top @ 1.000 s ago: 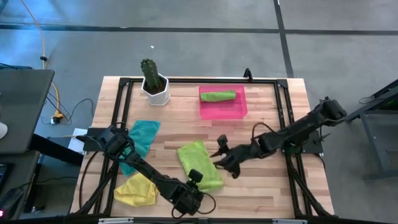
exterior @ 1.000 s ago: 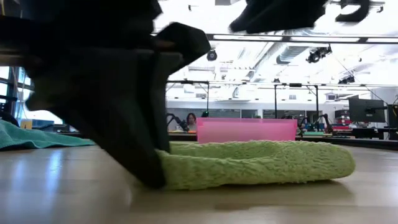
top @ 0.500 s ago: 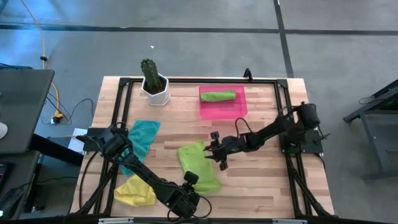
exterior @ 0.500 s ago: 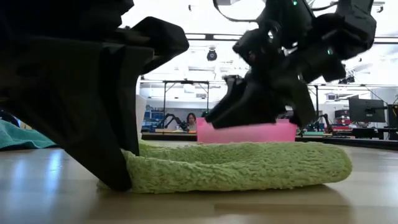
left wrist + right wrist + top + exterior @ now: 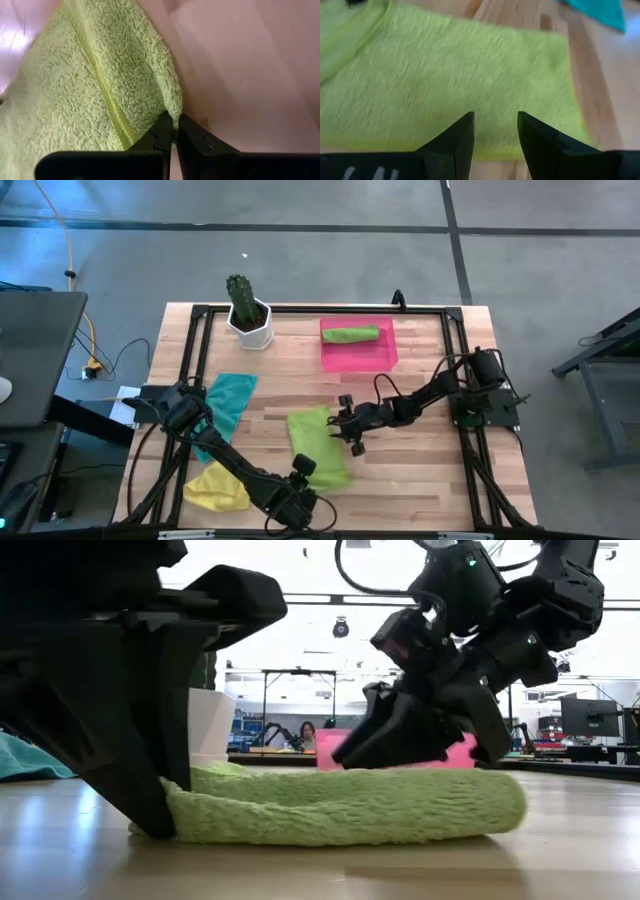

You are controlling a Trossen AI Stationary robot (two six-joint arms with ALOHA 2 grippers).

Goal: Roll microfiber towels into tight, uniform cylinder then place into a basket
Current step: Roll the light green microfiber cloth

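Note:
A lime green microfiber towel [image 5: 318, 442] lies flat on the table's near middle. My left gripper [image 5: 302, 470] is shut on its near end. My right gripper [image 5: 347, 430] stands open, low over the towel's right edge [image 5: 520, 150], with both fingertips reaching in over the towel. The pink basket [image 5: 385, 358] at the far middle holds a rolled green towel [image 5: 350, 334]. A teal towel [image 5: 228, 400] and a yellow towel [image 5: 218, 485] lie on the left. My left gripper pinches an edge of the green towel [image 5: 172, 107] at its near end between its two fingers, slanting steeply down from the near side. How many layers it holds does not show. That end [image 5: 185, 815] rests on the table, and the towel lies slack beyond it. Whether my right gripper touches the towel, I cannot tell.
A white pot with a cactus [image 5: 248, 315] stands at the far left. A black frame [image 5: 455, 330] runs round the tabletop. Bare wood lies between the green towel and the basket, and right of the towel.
My right gripper has come down and toward the table's left, from well above the table to the green towel's right edge, rolling as it went. My left gripper has tipped and drawn the towel's near end a little toward the table's left edge.

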